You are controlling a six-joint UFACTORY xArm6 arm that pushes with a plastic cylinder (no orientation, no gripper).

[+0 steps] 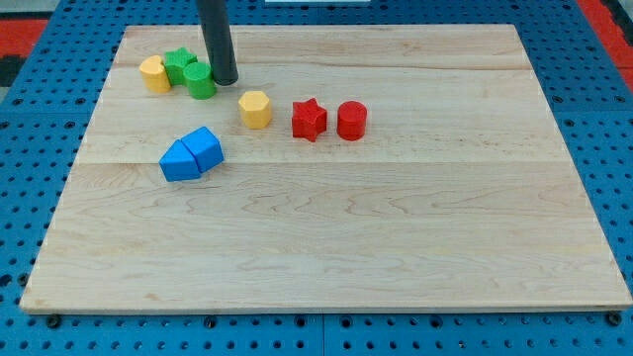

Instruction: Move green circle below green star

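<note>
Sitting at the view's upper left, the green circle point(200, 81) touches the green star point(179, 63) on its lower right, my tip point(226, 81) just beside the circle's right; a bare rod without jaws, holding nothing, yellow block point(153, 73) left of the star

Looks like a robotics lab bench: pale wooden board point(326, 227) sitting on a blue perforated pegboard-style base point(40, 178), red panel point(603, 15) peeking in at the view's top corners, small coloured test blocks scattered around.
</note>
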